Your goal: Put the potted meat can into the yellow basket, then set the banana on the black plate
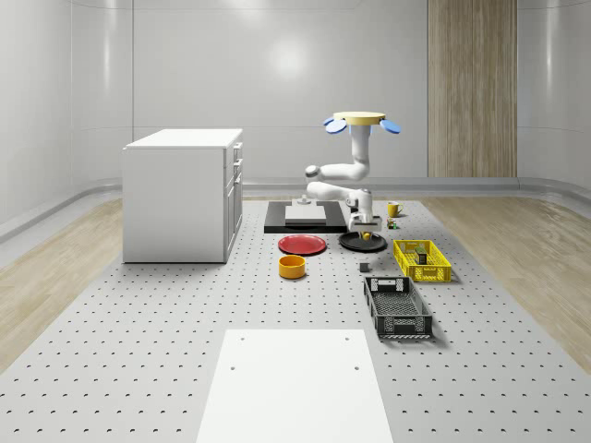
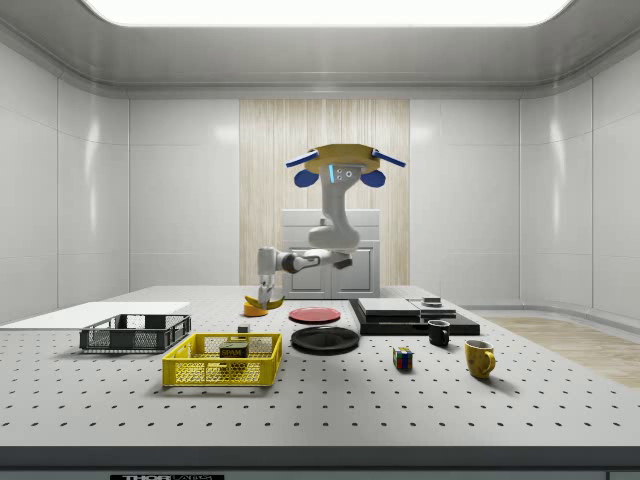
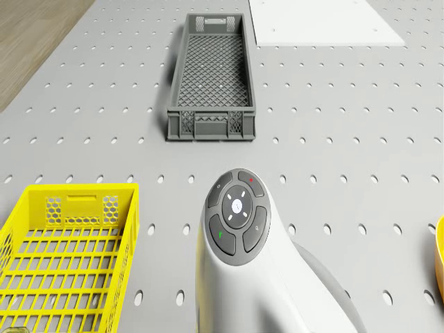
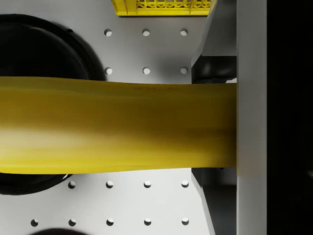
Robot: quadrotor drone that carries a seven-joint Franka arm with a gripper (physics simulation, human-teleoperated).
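Note:
The drone [image 1: 362,120] hovers over the far part of the table, behind the black plate [image 1: 351,245]. Its arm reaches down, and the gripper [image 1: 367,228] is shut on the yellow banana [image 1: 371,238] a little above the plate. In the wrist view the banana [image 4: 117,127] lies crosswise against one finger [image 4: 252,98], part over the black plate's [image 4: 44,49] rim and part over bare table. The potted meat can [image 1: 416,250] lies in the yellow basket [image 1: 434,274], to the whole-scene view's right of the plate. The side view shows the can [image 2: 234,350] inside the basket [image 2: 190,372].
A grey crate [image 1: 397,307] sits nearer than the basket. A red plate [image 1: 302,245] and an orange bowl [image 1: 293,267] lie left of the black plate. A white cabinet [image 1: 183,194], a black tray [image 1: 277,225], a yellow mug [image 1: 393,209] and a white sheet [image 1: 295,388] stand around.

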